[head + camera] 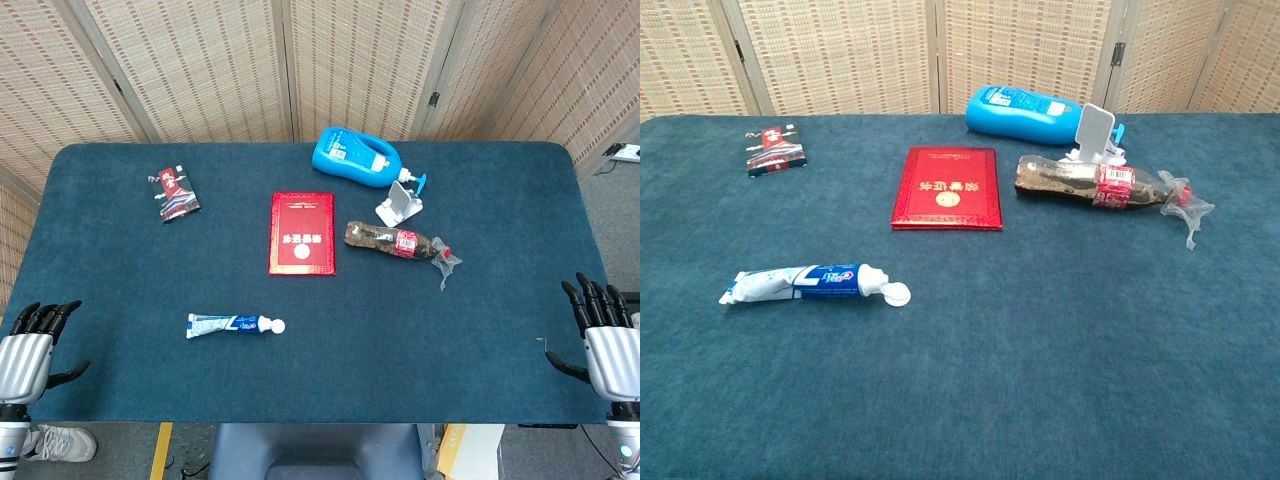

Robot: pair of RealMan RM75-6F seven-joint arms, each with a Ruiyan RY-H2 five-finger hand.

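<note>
Currently, both hands are resting empty at the bench (120, 400) edge: left hand (28, 350) lower left, right hand (605, 345) lower right, fingers apparently spread wide. Nearest the left hand, the toothpaste tube (235, 324) is lying lower-centre, well apart.

We log the head view high above the near edge, tilted steeply down, taking in the whole table (120, 320) and both hands at its corners. The chest view sits lower and nearer, facing across. Both share the red booklet (301, 233) (948, 187).
</note>
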